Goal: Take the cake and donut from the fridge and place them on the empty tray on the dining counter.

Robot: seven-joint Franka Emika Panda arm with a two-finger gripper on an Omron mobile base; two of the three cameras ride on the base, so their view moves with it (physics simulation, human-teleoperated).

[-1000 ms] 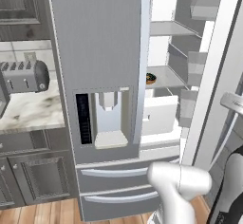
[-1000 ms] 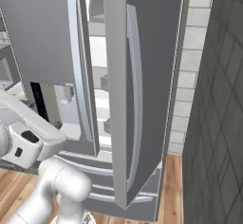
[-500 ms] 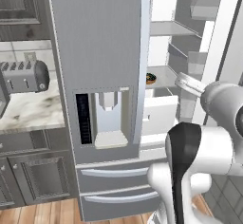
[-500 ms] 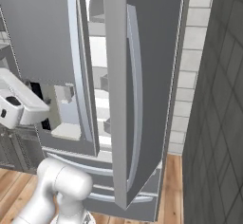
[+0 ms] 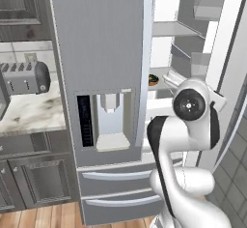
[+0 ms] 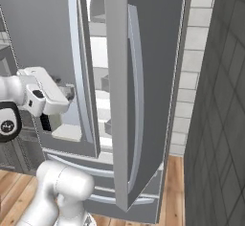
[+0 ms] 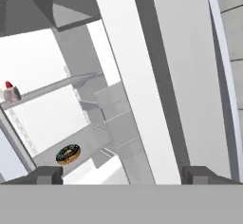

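donut and cake in sight, arm lined up at the open fridge

the donut point(image 7: 68, 154) sits on a lower white shelf point(image 7: 90, 142) inside the fridge point(image 5: 103, 53), and the cake point(image 7: 11, 92) stands on the shelf above it, further to the left in the hand view. both rest near the front of their shelves and both look untouched.

the jaws point(image 7: 122, 174) are spread wide and hold nothing. the donut lies ahead of them and off toward the left tip, well apart; the cake is further off again, higher and more to the left. the hand points more at the white inner edge of the open door point(image 7: 142, 76) than at either treat.

what could go wrong? a straight push forward would likely meet that door edge or the bins on it, because the aim is off to the right of the food. the shelf lip is another worry: coming in too low could catch it or nudge the donut backward. in the left base view the arm point(image 5: 185, 145) stands close by the opening, so room to swing looks tight.
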